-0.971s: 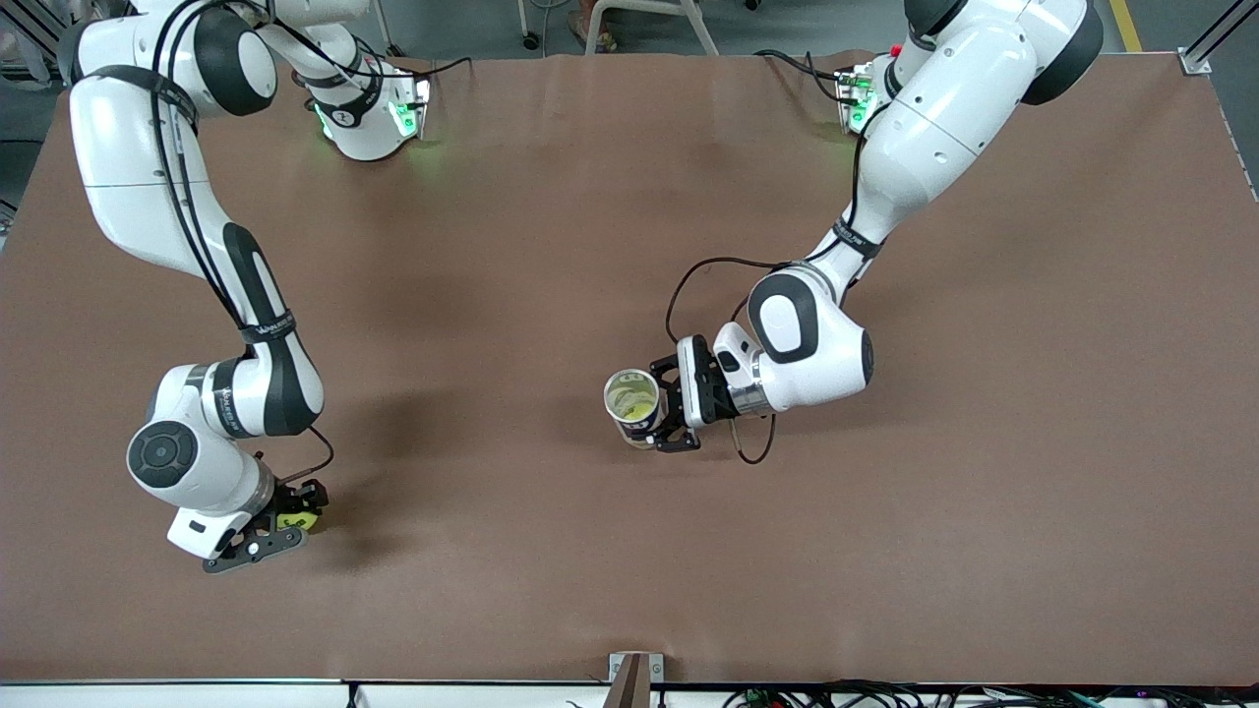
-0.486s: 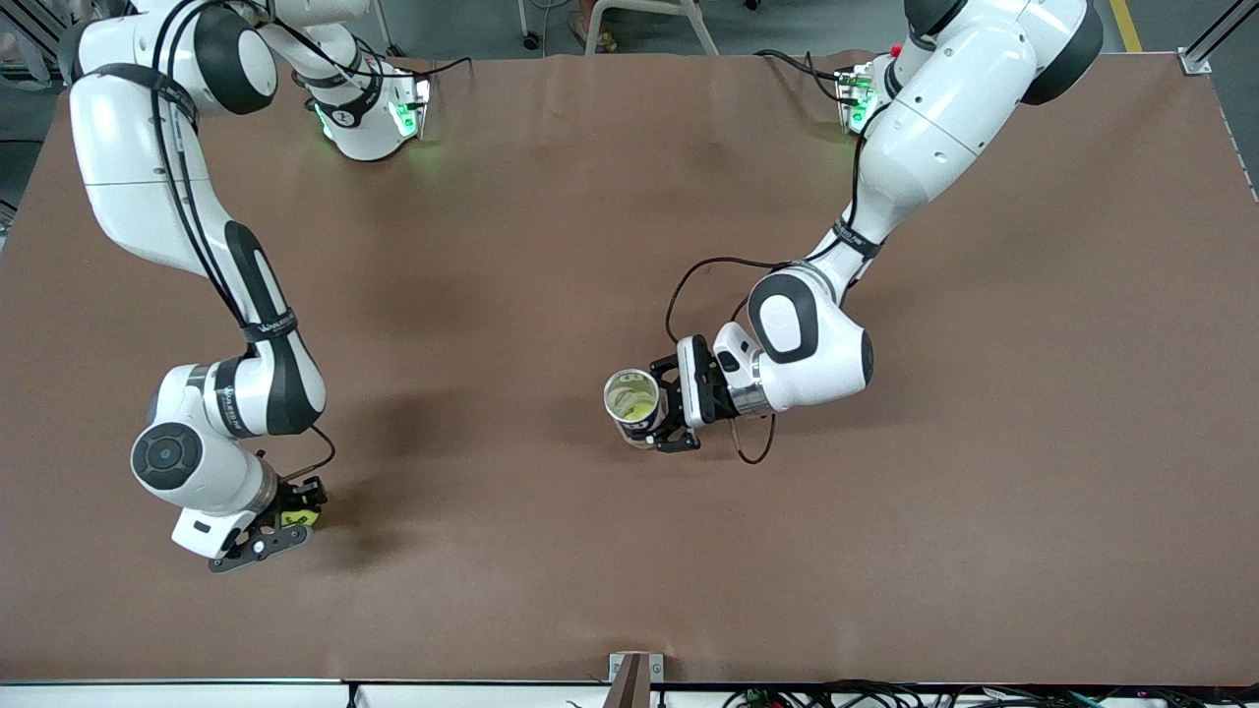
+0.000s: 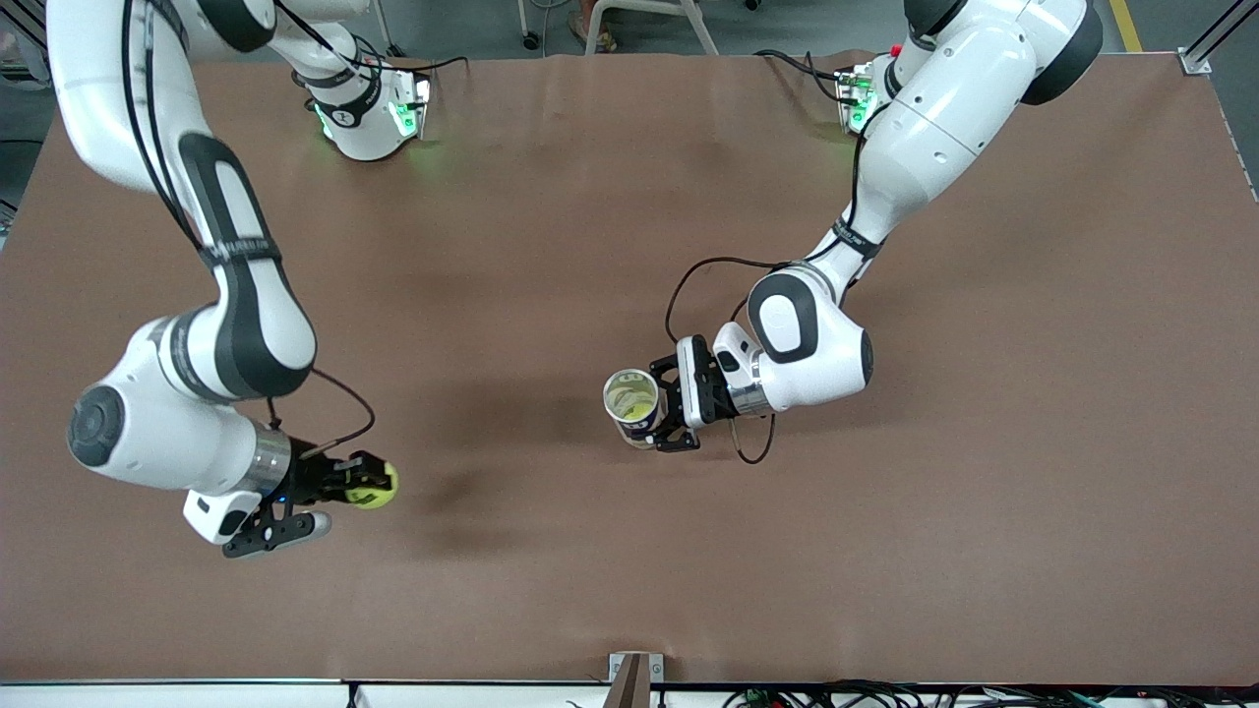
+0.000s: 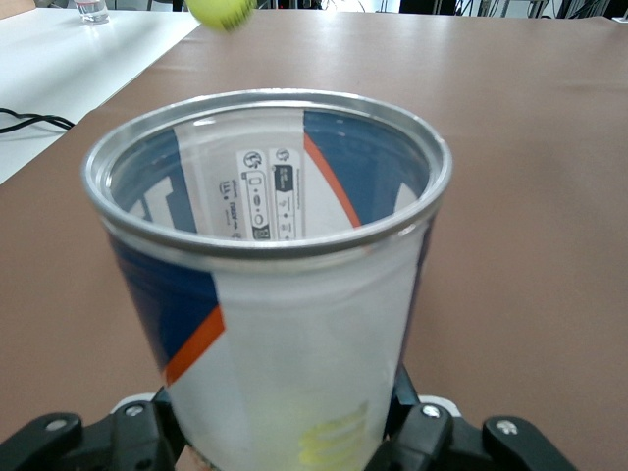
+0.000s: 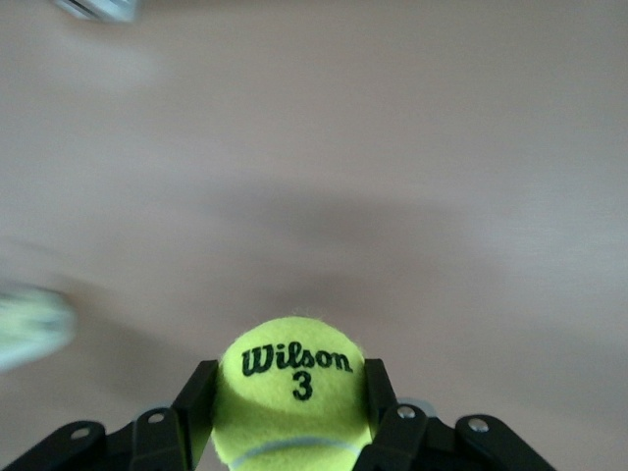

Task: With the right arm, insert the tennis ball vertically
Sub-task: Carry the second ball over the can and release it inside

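Right gripper clamped on fuzzy yellow-green tennis ball, airborne over the table's right-arm end, while left gripper clamps the open-topped blue-white-orange can upright mid-table (presumably steadying it for insertion).

The right arm reached from its base down along its end of the table, elbow raised and wrist turned down, with the right gripper up in the air over the table's near part, its fingers clamped on the tennis ball. The left arm stretched from its base toward the table's middle, forearm sloping down. The left gripper sat low and level, jaws closed around the can, holding it upright.
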You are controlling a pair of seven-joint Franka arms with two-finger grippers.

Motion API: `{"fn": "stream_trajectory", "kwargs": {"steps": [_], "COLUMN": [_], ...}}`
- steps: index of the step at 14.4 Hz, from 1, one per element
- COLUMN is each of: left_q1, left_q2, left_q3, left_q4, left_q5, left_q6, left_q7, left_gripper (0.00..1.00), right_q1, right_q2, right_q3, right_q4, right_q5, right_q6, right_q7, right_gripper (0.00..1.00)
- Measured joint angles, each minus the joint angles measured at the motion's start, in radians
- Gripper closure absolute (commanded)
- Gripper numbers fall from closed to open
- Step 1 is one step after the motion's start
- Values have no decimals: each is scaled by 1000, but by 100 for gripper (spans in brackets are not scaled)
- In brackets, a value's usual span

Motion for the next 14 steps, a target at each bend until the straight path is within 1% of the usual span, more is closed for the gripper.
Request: {"fn": "stream_trajectory", "kwargs": {"steps": [1,2,4,6,9,14], "left_q1": [0,0,0,0,0,0], "left_q2": [0,0,0,0,0,0], "left_q3": [0,0,0,0,0,0], "left_q4": [0,0,0,0,0,0], "left_q5": [0,0,0,0,0,0], "left_q6": [0,0,0,0,0,0], "left_q7": [0,0,0,0,0,0], "left_gripper": [23,23,23,23,23,23], "right_q1": [42,90,192,257,313,350], "right_q2": [-25,-40,-48,-48,-46,-43], "right_q3": [4,6,7,6,5,4], "right_q4": [0,1,13,18,18,18], "right_q5": [34,47,51,51,52,53], "right_q6": [-5,-2,15,21,26,58], "right_q7": [99,207,434,579,711,771], "right_gripper": [88,88,88,88,88,88]}}
